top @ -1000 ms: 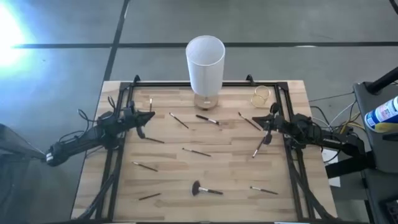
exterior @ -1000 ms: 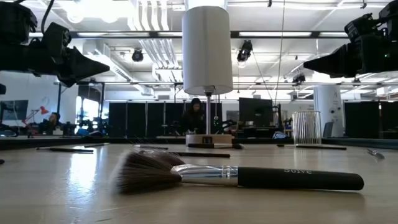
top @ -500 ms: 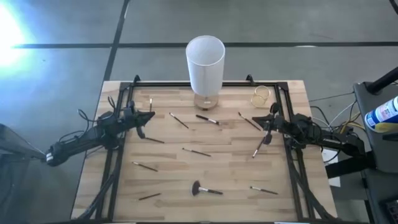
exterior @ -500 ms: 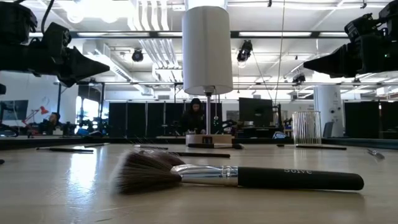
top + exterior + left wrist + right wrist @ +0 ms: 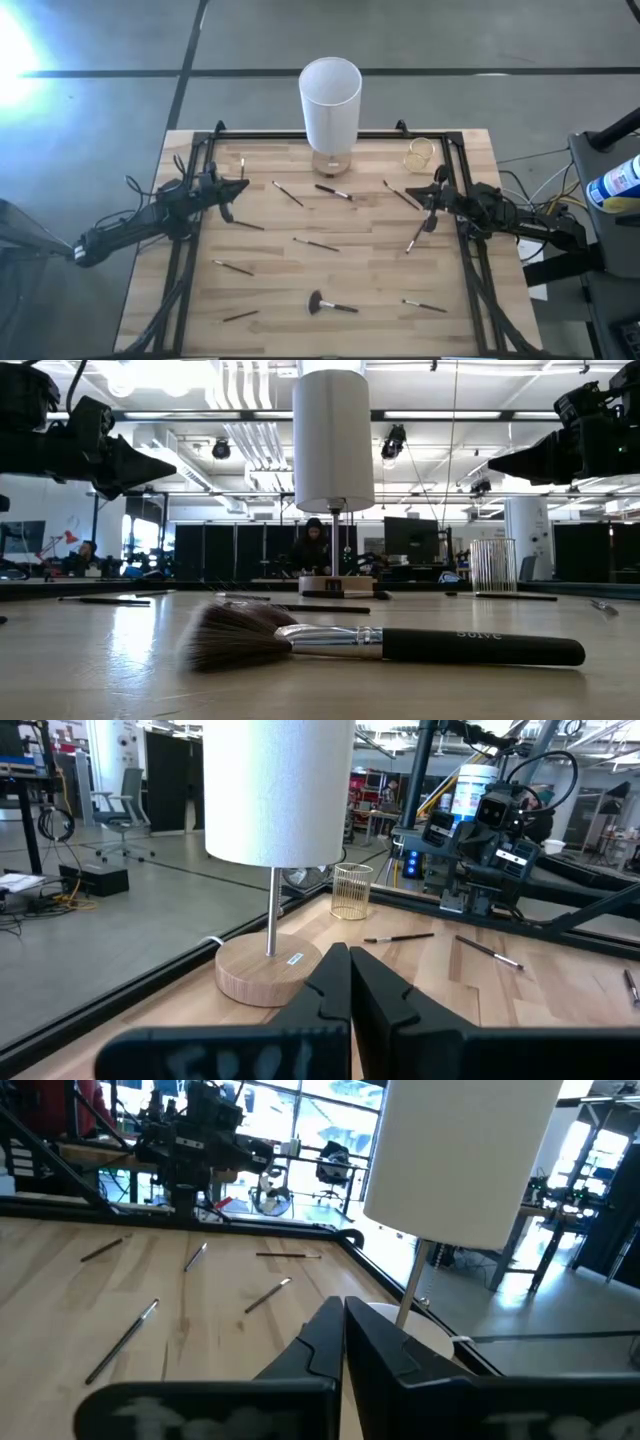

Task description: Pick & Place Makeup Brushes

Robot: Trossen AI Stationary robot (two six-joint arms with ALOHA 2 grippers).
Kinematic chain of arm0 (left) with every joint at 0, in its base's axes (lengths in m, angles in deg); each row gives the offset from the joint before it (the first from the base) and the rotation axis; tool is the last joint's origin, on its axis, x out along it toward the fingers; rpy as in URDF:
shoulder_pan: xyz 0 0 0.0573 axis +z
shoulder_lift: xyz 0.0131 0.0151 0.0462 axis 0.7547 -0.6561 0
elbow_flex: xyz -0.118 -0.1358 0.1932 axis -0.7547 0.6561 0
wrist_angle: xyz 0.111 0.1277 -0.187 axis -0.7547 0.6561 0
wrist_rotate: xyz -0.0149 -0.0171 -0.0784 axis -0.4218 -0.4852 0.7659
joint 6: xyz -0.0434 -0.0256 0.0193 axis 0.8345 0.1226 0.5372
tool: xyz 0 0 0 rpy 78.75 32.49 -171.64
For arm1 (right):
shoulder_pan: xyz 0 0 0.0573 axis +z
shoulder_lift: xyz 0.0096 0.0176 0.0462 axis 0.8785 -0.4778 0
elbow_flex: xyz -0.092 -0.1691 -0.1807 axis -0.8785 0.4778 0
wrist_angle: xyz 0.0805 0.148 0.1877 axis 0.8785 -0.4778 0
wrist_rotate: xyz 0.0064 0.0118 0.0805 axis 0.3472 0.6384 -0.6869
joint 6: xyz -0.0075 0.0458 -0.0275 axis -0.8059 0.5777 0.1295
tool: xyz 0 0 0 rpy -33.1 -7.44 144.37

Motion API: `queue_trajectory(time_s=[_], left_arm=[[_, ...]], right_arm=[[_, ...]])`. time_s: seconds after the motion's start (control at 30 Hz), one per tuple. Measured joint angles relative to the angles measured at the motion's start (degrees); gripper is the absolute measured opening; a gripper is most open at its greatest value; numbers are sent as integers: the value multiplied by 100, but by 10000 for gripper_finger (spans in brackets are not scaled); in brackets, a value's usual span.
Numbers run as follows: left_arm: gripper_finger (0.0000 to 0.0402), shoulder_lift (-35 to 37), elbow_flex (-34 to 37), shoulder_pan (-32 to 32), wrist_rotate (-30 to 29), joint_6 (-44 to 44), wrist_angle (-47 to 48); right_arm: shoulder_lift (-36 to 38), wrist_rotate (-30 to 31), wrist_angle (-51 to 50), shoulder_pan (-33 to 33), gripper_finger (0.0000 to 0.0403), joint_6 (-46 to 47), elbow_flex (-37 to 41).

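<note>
My left gripper [image 5: 240,186] sits closed at the frame's left-centre; my right gripper [image 5: 433,190] sits closed at right-centre, both well above the table.

Almost nothing differs across the second. The one visible shift is in the room beyond the table: the person [image 5: 313,546] standing behind the lamp's wooden base [image 5: 336,586], seen in the low view, holds a slightly different posture than a second ago, the head sitting a touch lower.
</note>
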Motion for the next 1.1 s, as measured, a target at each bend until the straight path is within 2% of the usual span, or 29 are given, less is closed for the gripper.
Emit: queue_trajectory(time_s=[0.6,0.77,0.93,1.03,1.1], left_arm=[[0,1,-1,-1,2,3,0],[0,0,0,1,2,698,0],[0,-3,-1,-1,-56,622,-124],[0,-8,-1,0,-203,442,-268],[0,-63,-1,1,-338,449,-267]], right_arm=[[-1,1,0,-1,9,0,1],[-1,3,19,-1,9,-12,1],[-2,36,656,-2,9,-144,1],[-4,37,1061,1,9,423,1],[-13,37,1380,-9,9,491,1]])
